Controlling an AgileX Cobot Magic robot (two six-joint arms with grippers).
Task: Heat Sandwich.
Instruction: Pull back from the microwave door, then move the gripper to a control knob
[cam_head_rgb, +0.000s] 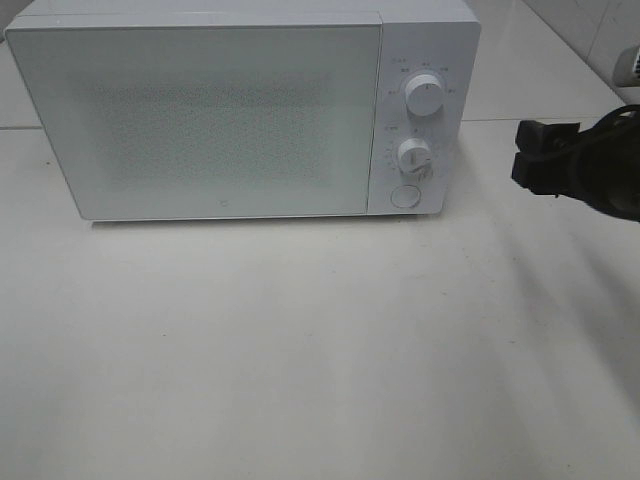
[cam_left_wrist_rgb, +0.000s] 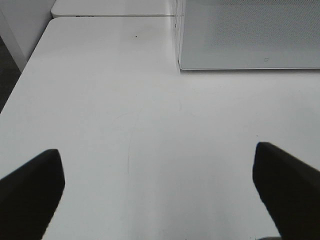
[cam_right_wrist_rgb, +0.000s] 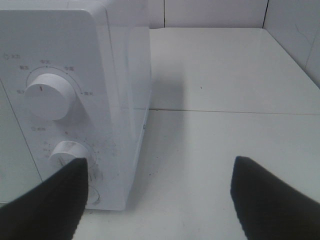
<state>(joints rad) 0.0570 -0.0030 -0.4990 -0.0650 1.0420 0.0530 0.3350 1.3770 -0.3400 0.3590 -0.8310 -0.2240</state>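
The sandwich is out of view in every frame. A white microwave (cam_head_rgb: 200, 120) stands at the back of the table with its door closed. My right gripper (cam_head_rgb: 522, 152) hovers open and empty to the right of the microwave's control panel, level with the lower knob (cam_head_rgb: 414, 155). The right wrist view shows its dark fingers (cam_right_wrist_rgb: 45, 205) spread wide, close to the lower knob (cam_right_wrist_rgb: 67, 152). My left gripper (cam_left_wrist_rgb: 157, 200) is open over bare table, with the microwave's front corner (cam_left_wrist_rgb: 250, 35) ahead of it. It does not appear in the exterior high view.
A round button (cam_head_rgb: 404, 195) sits below the two knobs. The white tabletop (cam_head_rgb: 300, 350) spreads in front of the microwave. A tiled wall (cam_right_wrist_rgb: 295, 35) rises to the right, and the table's left edge (cam_left_wrist_rgb: 20, 80) drops off beside the left arm.
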